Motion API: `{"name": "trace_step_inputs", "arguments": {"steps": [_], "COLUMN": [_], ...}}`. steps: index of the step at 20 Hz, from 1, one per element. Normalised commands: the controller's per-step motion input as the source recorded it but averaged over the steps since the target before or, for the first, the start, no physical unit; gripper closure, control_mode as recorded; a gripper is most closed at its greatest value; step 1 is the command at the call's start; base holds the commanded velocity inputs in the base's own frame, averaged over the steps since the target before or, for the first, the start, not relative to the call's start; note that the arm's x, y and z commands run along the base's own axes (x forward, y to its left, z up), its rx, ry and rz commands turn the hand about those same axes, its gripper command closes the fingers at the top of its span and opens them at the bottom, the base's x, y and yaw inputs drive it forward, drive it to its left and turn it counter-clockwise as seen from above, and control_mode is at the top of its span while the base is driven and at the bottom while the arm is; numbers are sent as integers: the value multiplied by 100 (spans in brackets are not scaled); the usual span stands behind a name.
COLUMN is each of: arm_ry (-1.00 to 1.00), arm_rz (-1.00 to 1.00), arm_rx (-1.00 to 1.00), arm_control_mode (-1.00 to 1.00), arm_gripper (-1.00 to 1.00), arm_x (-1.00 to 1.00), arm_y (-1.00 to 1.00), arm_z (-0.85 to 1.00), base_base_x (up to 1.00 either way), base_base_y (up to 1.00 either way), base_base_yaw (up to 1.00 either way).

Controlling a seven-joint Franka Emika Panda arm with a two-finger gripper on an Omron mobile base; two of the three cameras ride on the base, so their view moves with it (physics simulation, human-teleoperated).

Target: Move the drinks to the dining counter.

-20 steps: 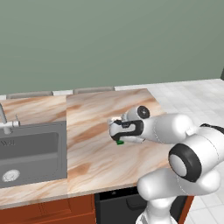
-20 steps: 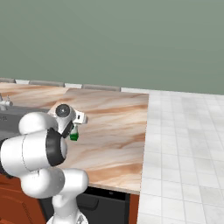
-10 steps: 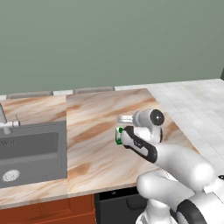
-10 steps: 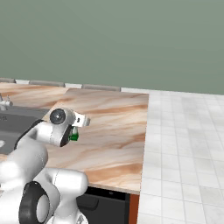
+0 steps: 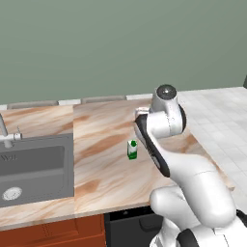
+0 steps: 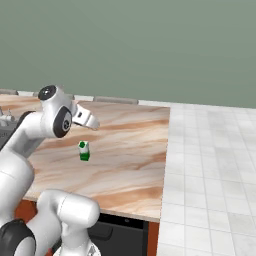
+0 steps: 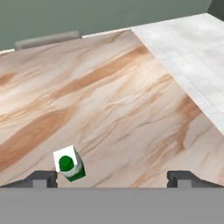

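Worktop (image 5: 111, 178) open on all sides of the upright carton (image 5: 132, 149); no obstruction adjoining it. Sink (image 5: 34, 166) with tap (image 5: 6, 135) well apart at 9 o'clock. Wall (image 5: 96, 48) bounding the 12 o'clock edge. Clear slab toward 3 o'clock and 6 o'clock.

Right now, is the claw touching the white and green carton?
Apart. The hand view shows the open claw raised above the counter, the carton standing free below its left fingertip.
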Motion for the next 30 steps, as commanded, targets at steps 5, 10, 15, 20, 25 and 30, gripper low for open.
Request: {"name": "trace_step_inputs", "arguments": {"steps": [5,10,15,20,25,30], "arm_ry": [37,0,0,-12,-9,-19], "arm_rz": [-9,0,2,5,7,14], "arm_rx": [-1,0,0,1,1,0], "arm_control_mode": [-100,-100,-100,-100,-100,-100], "arm_gripper": [-100,-100,-100,-100,-100,-100], "arm_x": [-25,-74,-97,-81,-63,-75], "arm_y": [-3,-2,0,-22,-15,0], "arm_z": [52,-9,-19,2,5,0], "base_base_x": [0,0,0,0,0,0], "base_base_y": [0,0,0,0,0,0], "base_base_yaw": [0,0,0,0,0,0]}}
